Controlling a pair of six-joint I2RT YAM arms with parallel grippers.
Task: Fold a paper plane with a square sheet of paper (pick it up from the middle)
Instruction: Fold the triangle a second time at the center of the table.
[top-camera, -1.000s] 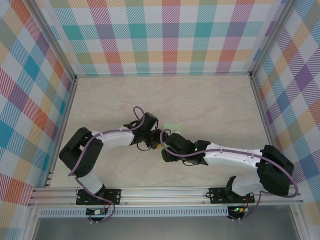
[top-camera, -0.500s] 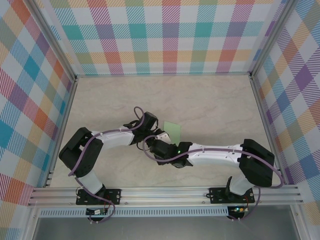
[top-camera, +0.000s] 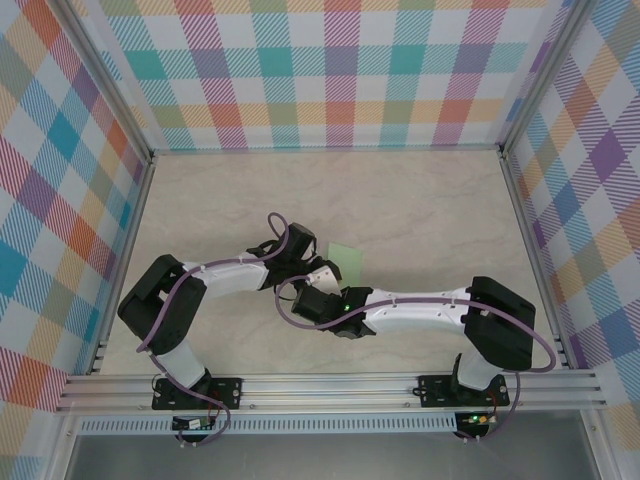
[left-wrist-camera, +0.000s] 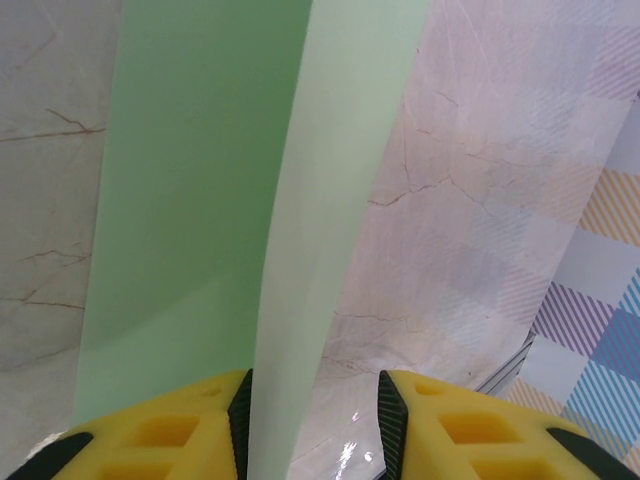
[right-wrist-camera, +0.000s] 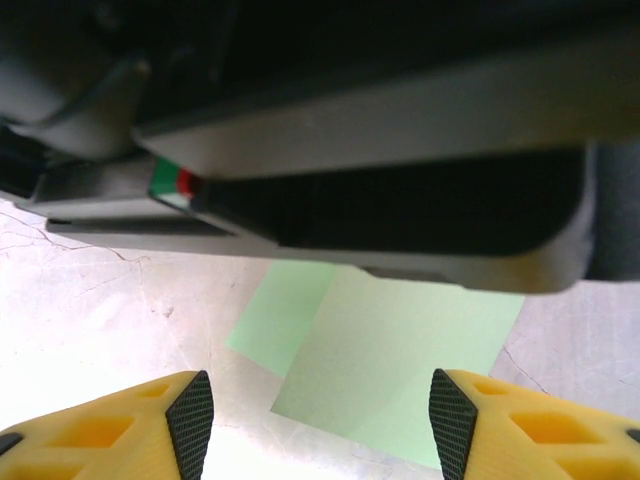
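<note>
**Operator:** How far along am I?

**Spotter:** Early, I'd judge. Your square sheet of paper (top-camera: 346, 262) lies on the tabletop (top-camera: 430, 210) near the middle, just right of your left wrist. In the left wrist view, one long strip of it stands up paler than the flat panel beside it. That means you have a flap raised along a straight line, probably the first lengthwise fold in the making.

**Operator:** Is anything gripping it?

**Spotter:** Your left end effector (left-wrist-camera: 315, 390) has its fingers apart. The raised strip runs up between them and leans against one finger, with bare tabletop showing between the strip and the other finger. I read that as released, not pinching. Your right end effector (right-wrist-camera: 318, 390) is spread wide with nothing between its fingers. It sits low on the near side of the sheet and looks under the left arm (right-wrist-camera: 350, 150) at the paper.

**Operator:** What's left, then?

**Spotter:** Nearly all of it. I can't confirm a flattened centre crease. There is no pointed nose and there are no wings, and the outline from above looks squarish rather than slim. You'd need to press this fold down, make the corner folds, then fold the wings.
</note>
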